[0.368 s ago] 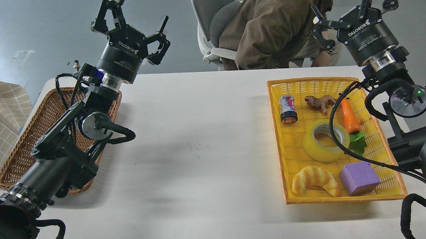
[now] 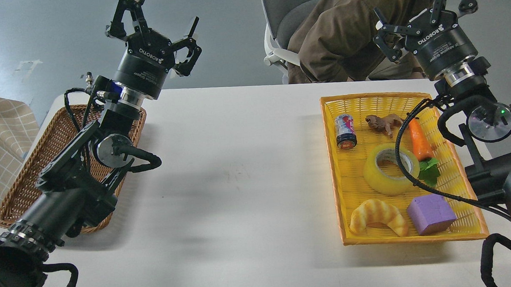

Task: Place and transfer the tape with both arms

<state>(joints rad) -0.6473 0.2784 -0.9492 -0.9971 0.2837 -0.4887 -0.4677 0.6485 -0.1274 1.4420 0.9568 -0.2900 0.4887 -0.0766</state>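
The tape [image 2: 390, 169], a wide translucent yellow roll with a grey-white core, lies flat in the middle of the yellow tray [image 2: 342, 187] at the right of the white table. My right gripper [image 2: 424, 9] is open and empty, raised high beyond the tray's far right corner, well above the tape. A black cable from my right arm crosses over the roll's right side. My left gripper [image 2: 155, 23] is open and empty, raised above the far end of the wicker basket [image 2: 26, 175] on the left.
In the yellow tray lie a small can [image 2: 345, 131], a brown toy animal [image 2: 384, 123], a carrot [image 2: 420, 140], a croissant [image 2: 377, 216] and a purple cube [image 2: 430, 214]. A person in a brown jacket [image 2: 354, 22] sits on a chair behind the table.
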